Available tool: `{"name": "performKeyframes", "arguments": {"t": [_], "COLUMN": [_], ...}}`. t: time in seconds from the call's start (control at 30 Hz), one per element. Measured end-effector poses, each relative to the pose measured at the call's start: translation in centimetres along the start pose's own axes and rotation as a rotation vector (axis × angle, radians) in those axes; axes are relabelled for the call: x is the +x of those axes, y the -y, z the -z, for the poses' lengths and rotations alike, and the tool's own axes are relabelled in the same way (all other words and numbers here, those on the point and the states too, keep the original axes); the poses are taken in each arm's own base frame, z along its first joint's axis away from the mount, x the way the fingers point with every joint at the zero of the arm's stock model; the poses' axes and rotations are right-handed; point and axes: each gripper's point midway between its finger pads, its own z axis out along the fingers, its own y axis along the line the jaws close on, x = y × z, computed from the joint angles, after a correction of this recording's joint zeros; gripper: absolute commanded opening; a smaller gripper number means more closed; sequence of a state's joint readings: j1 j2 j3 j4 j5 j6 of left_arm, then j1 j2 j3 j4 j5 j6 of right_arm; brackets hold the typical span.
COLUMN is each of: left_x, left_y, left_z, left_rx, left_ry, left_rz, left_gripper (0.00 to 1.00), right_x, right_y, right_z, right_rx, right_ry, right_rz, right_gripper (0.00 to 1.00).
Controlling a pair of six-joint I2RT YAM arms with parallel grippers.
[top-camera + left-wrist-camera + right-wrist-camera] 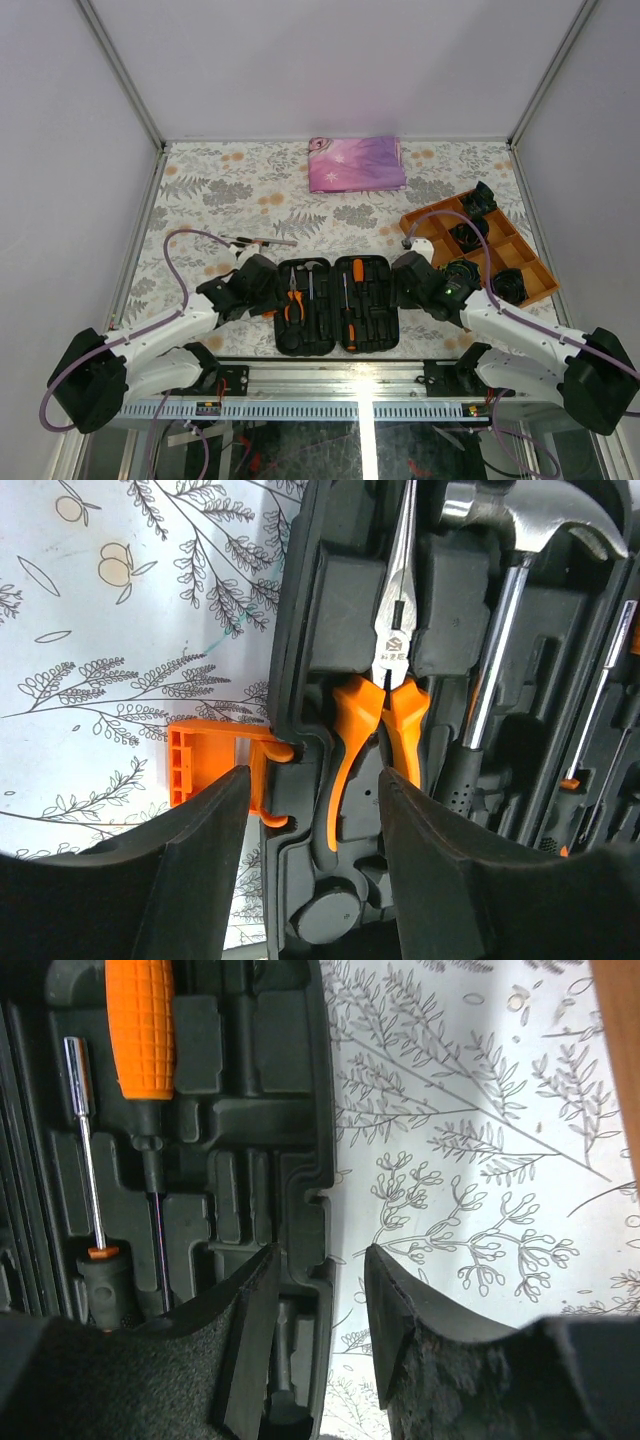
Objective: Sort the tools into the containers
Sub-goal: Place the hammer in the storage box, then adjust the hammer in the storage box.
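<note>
At the tabletop's (200,190) six o'clock edge, the open black case (333,310) seats pliers (395,650) and a hammer (500,630). What looks like a loose screwdriver (262,241) lies at its eleven o'clock. The left tool (315,780), spread, straddles the nine o'clock wall. The right tool (320,1250), spread, straddles the three o'clock wall. The screwdriver looks stiff and light, and is probably best pinched at its dark handle, not the slick shaft.

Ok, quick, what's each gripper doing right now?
Left gripper: open, straddling the left edge of the tool case, holding nothing.
Right gripper: open, straddling its right edge, holding nothing.
</note>
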State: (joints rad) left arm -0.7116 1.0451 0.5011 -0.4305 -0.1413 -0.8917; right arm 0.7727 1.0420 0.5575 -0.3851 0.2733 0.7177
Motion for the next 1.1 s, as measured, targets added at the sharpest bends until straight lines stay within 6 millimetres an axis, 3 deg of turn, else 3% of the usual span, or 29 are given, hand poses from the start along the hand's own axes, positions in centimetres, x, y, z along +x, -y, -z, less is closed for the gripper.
{"name": "performKeyframes", "arguments": {"t": [0.37,0.63,0.83,1.1], "left_x": [0.5,1.8,2.8,5.6], "left_y": [0.0,-0.1,0.5,2.2], "left_z": [-0.3,-0.6,-0.4,0.6], "left_rx": [0.008,0.038,0.08,0.137], "left_ry": [-0.019,-0.063,-0.089,-0.139], "left_rz": [-0.008,-0.006,0.003,-0.045], "left_gripper": [0.49,0.42,0.41,0.44], "right_x": [2.6,2.4,0.8,-3.2], "right_y": [0.2,0.0,0.5,0.9], "right_z": [-0.8,-2.0,-3.0,-4.0], "right_rx": [0.006,0.026,0.061,0.115], "right_ry": [-0.121,-0.133,-0.125,-0.073], "right_rz": [0.021,0.041,0.095,0.207], "right_gripper": [0.39,0.35,0.38,0.58]}}
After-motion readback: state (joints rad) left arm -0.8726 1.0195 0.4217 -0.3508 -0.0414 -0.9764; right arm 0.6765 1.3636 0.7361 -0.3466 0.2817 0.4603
